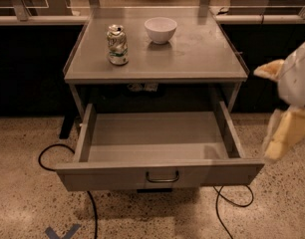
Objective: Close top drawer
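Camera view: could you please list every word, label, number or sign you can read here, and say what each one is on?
No text can be read.
Can on the table: printed label, too blurred to read.
Floor mark: blue cross shape cut off by the bottom edge, no letters.
Bowl, open top drawer: no writing visible.
Claw, at the right edge beside the drawer: no writing visible.
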Controlling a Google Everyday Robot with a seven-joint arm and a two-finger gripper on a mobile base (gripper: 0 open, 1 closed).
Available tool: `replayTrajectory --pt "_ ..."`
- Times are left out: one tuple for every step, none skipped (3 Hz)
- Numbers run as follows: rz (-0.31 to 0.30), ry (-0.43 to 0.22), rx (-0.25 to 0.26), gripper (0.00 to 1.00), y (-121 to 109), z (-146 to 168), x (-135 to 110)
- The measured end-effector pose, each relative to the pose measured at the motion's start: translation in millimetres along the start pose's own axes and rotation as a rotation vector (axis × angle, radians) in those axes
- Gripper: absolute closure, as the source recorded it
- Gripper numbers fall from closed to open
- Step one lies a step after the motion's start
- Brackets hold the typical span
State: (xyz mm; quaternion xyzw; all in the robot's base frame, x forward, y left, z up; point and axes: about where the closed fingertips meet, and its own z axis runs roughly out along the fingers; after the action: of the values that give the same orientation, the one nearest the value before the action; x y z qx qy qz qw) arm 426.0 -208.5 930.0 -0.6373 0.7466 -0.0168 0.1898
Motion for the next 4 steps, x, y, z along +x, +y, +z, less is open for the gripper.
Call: replayTrajectory --pt "-0.09 -0.094 -0.043 0.0 36 72 2" --pt "-0.155 -0.147 -0.135 0.0 79 172 0" --pt "-0.16 -0.143 -0.287 0.0 142 251 16" --pt "-0.16 -0.143 -0.287 0.0 141 247 14"
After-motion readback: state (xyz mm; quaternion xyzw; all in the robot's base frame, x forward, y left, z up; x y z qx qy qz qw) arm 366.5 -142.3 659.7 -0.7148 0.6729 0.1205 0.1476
